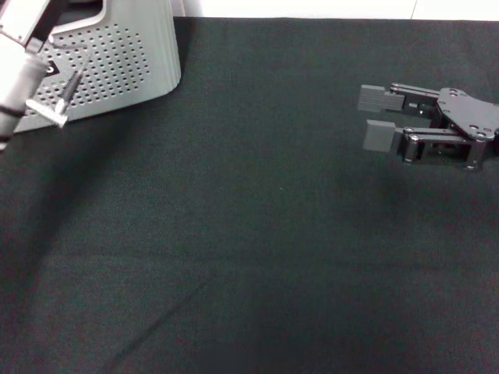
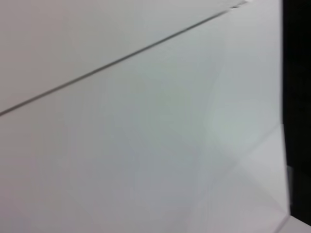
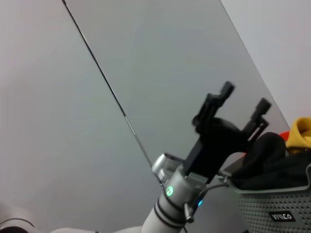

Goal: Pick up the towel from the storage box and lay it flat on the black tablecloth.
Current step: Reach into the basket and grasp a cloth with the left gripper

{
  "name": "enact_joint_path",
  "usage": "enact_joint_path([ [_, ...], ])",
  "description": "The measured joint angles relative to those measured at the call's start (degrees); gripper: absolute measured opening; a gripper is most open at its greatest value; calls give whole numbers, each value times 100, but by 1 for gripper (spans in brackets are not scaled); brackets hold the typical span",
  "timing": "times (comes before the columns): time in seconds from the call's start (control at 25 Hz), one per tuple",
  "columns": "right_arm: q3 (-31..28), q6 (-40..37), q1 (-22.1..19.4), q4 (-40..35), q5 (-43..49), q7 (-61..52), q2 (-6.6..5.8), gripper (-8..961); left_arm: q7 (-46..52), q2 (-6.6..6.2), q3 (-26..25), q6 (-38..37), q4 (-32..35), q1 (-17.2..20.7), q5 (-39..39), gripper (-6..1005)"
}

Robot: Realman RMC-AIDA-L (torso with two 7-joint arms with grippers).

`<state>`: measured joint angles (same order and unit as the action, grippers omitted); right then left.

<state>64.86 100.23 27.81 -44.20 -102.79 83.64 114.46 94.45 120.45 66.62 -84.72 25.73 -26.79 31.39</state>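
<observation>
The storage box stands at the far left corner of the black tablecloth. It also shows in the right wrist view, with its black label. A crumpled dark cloth fills its top, and a yellow fold of the towel sticks out. My left arm reaches over the box. My left gripper is open and empty, raised above the box with its fingers pointing up. My right gripper is open and empty, hovering over the tablecloth at the right.
A white wall runs along the table's far edge. The left wrist view shows only a pale wall panel with a dark seam. A faint crease crosses the cloth near the front.
</observation>
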Motion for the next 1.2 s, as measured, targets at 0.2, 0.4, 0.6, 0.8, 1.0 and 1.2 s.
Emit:
enact_joint_path([
  [0.2,-2,-6,-18,49,4,9,-19,849,250,-35,266,951,738,69,45,712],
  [0.4,-27,-19,-24,61,5,39,-46,848,355,-48,685,2272,2123,447,336,712],
  [0.6,-124,-21,-20,93,12,78,-50,848,414,-54,738,3312,2999,692,738,712],
  [0.8,-155,-20,4,121,14,85,-68,847,337,-71,284,3829,3091,604,1037,712],
  [1.0,-164,-22,21,122,13,98,-92,847,246,-73,-39,4277,3203,509,1419,713],
  [1.2,-167,-35,23,122,12,117,-94,846,137,-74,-54,4900,3572,538,1955,713],
])
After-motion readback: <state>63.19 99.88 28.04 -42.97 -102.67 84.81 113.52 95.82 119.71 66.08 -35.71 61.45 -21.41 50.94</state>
